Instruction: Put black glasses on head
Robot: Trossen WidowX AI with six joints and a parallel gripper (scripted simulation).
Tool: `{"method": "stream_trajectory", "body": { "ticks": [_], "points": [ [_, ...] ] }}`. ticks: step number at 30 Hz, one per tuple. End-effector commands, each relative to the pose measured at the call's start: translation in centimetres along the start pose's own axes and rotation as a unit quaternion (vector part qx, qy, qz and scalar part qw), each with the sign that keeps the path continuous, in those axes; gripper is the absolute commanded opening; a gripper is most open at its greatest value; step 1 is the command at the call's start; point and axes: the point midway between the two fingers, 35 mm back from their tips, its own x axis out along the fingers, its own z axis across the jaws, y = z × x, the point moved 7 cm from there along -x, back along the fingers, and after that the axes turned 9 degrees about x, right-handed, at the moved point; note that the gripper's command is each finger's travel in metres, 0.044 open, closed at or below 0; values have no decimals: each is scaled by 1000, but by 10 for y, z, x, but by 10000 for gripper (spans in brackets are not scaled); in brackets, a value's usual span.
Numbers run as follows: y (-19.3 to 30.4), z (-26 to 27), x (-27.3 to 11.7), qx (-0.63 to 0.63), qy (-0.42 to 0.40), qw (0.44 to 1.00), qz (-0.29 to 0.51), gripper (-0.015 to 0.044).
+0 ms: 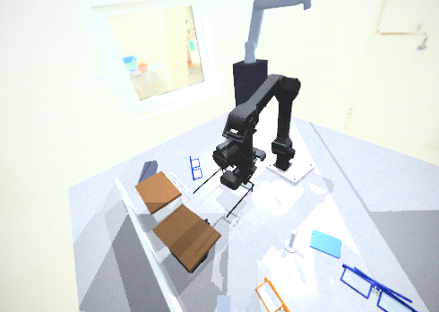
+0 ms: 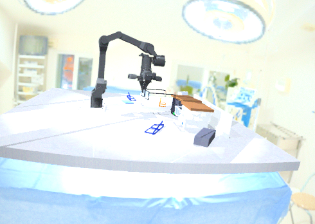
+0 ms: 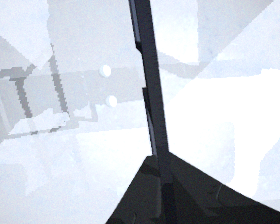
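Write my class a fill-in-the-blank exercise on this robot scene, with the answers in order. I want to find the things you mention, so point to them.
1. The hand [image 1: 242, 182] [image 2: 143, 91] is closed on the black ____.
2. The two display heads have flat tops that are coloured ____ .
3. The glasses lying flat near the dark grey case [image 1: 148, 171] [image 2: 204, 137] are coloured ____.
4. The black pair's temples point toward the display ____, not the arm's base.

Missing words: glasses; brown; blue; heads

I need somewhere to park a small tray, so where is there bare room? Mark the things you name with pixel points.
There's room between the arm's base plate [image 1: 296, 179] and the blue card [image 1: 326, 244] [image 2: 127, 102]. It's crowded around the brown boards [image 1: 185, 235] [image 2: 202, 107], with the black glasses [image 1: 240, 203] [image 2: 148, 96] [image 3: 153, 90] hanging nearby.
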Motion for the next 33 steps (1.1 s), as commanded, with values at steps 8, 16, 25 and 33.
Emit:
{"method": "stream_trajectory", "body": {
  "ticks": [8,16,25,33],
  "points": [
    [1,0,11,1,4,1000,-5,0],
    [1,0,17,1,4,1000,-5,0],
    [1,0,23,1,4,1000,-5,0],
    [1,0,29,1,4,1000,-5,0]
  ]
}}
